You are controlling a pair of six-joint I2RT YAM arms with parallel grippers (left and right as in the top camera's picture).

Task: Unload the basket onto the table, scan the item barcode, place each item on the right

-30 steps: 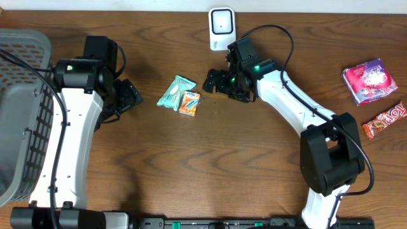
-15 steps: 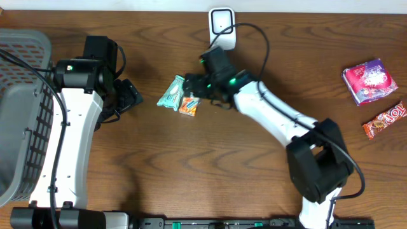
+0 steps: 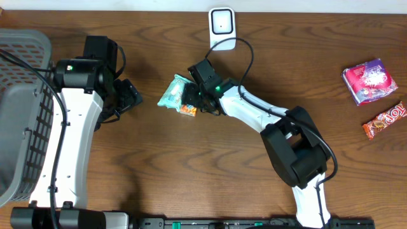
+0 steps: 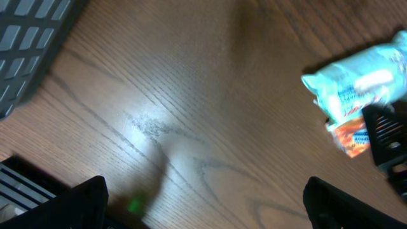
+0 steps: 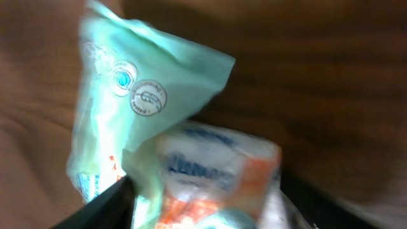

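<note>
At the middle of the table, the right gripper [image 3: 189, 97] is down over two small snack packets that lie touching each other. In the right wrist view its two dark fingers [image 5: 107, 205] stand on either side of a small orange and white plastic packet [image 5: 216, 175], the jaws partly apart, and I cannot tell whether the pads are pressing on it or only bracketing it. That packet carries blue lettering across a white band, too blurred to read. Overlapping it from the left is a mint-green plastic packet [image 5: 133, 95], crumpled, with two small round printed seals near its upper part; their text is too small to make out. In the overhead view the mint-green packet [image 3: 172, 91] lies to the left of the orange and white packet [image 3: 189, 107]. Near them, toward the top edge, a white rounded barcode scanner [image 3: 222, 28] stands upright, apart from both packets. To the left, the left gripper [image 3: 129, 95] hangs above bare wood with its jaws spread wide and nothing between them. A grey plastic slatted basket [image 3: 25, 44] fills the far left side. Well apart at the far right lie a pink and red foil packet [image 3: 369, 81] and a red-brown wrapped chocolate bar [image 3: 385, 119], whose white lettering I cannot read with certainty.
</note>
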